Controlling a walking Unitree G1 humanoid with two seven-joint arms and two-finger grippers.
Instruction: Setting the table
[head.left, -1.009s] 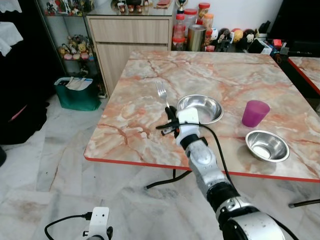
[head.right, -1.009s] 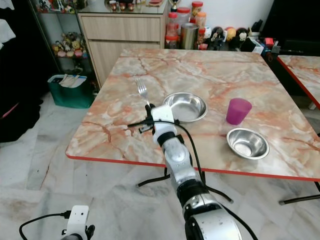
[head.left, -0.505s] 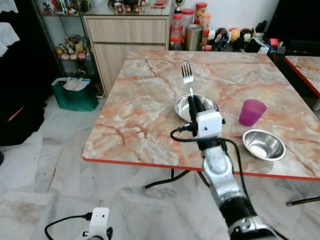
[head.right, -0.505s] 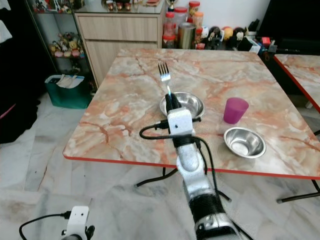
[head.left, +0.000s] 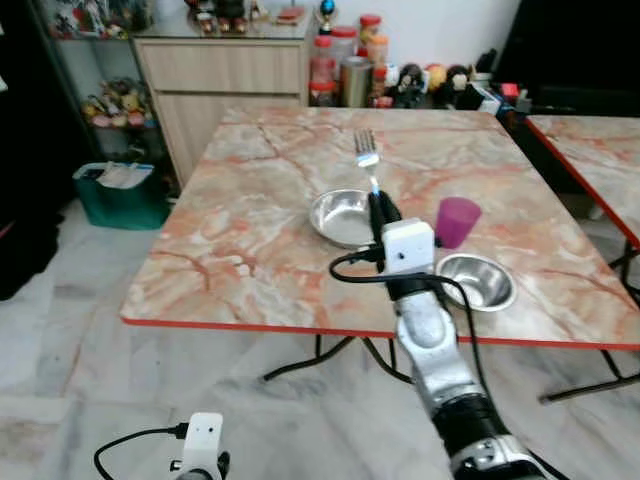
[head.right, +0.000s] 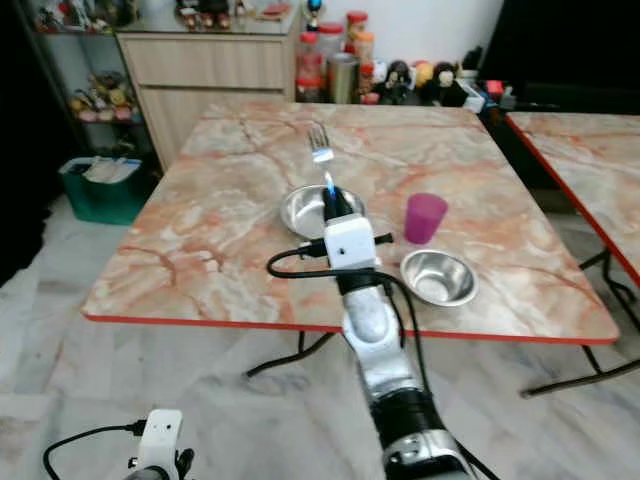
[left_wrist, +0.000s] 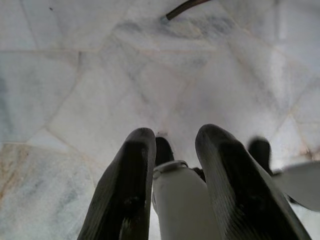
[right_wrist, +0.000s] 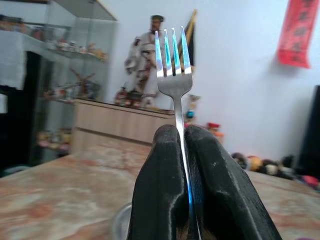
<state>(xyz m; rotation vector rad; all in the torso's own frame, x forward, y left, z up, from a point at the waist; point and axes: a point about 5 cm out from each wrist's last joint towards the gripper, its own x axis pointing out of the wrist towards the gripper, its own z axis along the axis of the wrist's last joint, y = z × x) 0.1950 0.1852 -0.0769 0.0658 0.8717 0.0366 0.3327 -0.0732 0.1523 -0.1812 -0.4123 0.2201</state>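
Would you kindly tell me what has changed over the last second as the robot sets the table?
The right pincer, shut on the fork, swung from left of the large steel bowl to above it, turning the fork upright, tines up. The whole view also shifted, so the camera moved. Large bowl, small steel bowl and purple cup stayed put on the marble table.
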